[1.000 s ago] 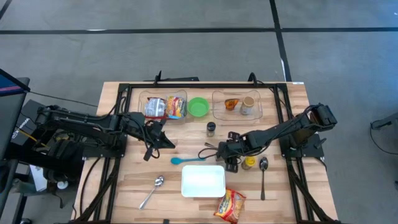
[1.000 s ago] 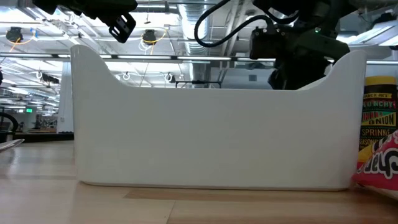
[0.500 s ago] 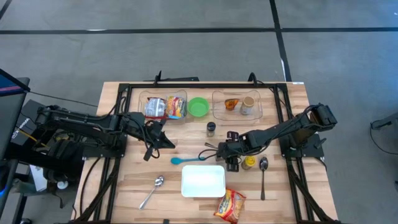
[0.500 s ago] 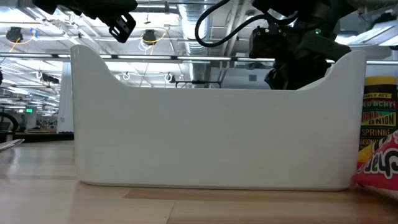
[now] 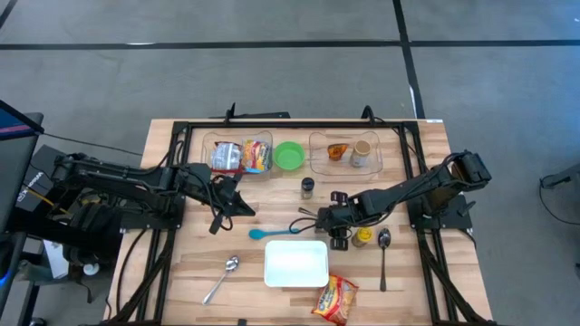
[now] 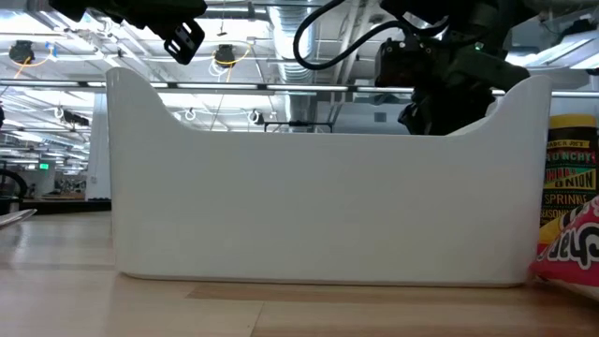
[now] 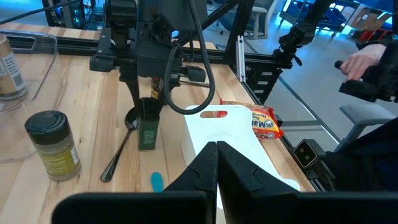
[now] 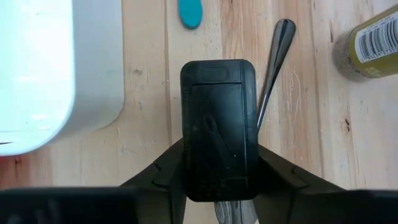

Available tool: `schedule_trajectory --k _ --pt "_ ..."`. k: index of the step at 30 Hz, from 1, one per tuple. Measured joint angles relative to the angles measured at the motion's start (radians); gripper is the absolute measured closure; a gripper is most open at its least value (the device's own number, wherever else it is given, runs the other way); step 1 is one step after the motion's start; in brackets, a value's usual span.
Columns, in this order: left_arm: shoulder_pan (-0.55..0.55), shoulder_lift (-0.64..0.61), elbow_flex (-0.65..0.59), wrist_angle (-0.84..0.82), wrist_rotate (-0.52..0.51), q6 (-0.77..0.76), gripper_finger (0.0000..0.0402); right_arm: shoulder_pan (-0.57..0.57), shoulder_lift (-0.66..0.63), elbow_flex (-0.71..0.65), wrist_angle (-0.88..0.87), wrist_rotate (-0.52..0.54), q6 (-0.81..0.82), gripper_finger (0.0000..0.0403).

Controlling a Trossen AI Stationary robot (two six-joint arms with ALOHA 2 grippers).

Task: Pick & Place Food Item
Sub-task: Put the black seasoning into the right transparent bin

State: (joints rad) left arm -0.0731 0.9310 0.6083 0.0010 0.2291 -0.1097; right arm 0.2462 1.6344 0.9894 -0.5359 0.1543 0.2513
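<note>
Right gripper [image 5: 338,237] is pinching a small spice jar with a black rectangular lid [image 8: 219,127], standing on the desk [image 5: 181,272] just beside the white tray [image 5: 296,263], off its far right corner. Jaws sit on both long sides of the lid, contact looks square.

For this step: lift straight up before any sideways move. A dark spoon [image 8: 273,56] lies just beside the jar, a yellow-lidded jar [image 5: 362,236] is near on the side away from the tray, and the tray wall is close. Tilting or dragging would likely knock one of them. Keep it upright, grip is high on the lid so it could swing.

Jar look: dark, narrow, boxy body, flat black cap, greenish label in the left wrist view [image 7: 147,124]. Rigid, should hold fine.

Teal spoon [image 5: 272,233] lies past the tray's far edge. Snack bag [image 5: 336,298] near the tray's front right corner.

Left gripper [image 5: 237,206] hovers well off the tray's far left, fingers pressed together, idle.
</note>
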Motion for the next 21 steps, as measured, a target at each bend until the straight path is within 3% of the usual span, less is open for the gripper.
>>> schedule_trajectory --k 5,10,16,21 --pt "0.000 0.000 0.000 0.000 0.000 0.000 0.0402 0.000 0.000 0.000 0.003 0.000 0.036 0.0254" --pt "0.000 0.000 0.000 0.000 0.000 0.000 0.0402 0.000 0.000 0.000 0.016 0.000 0.044 0.0280" --pt "0.000 0.000 0.000 0.000 0.000 0.000 0.0402 0.000 0.000 0.000 0.020 0.000 0.045 0.0279" --pt "0.000 0.000 0.000 0.000 0.000 0.000 0.0402 0.000 0.000 0.000 0.021 0.002 0.045 0.0251"
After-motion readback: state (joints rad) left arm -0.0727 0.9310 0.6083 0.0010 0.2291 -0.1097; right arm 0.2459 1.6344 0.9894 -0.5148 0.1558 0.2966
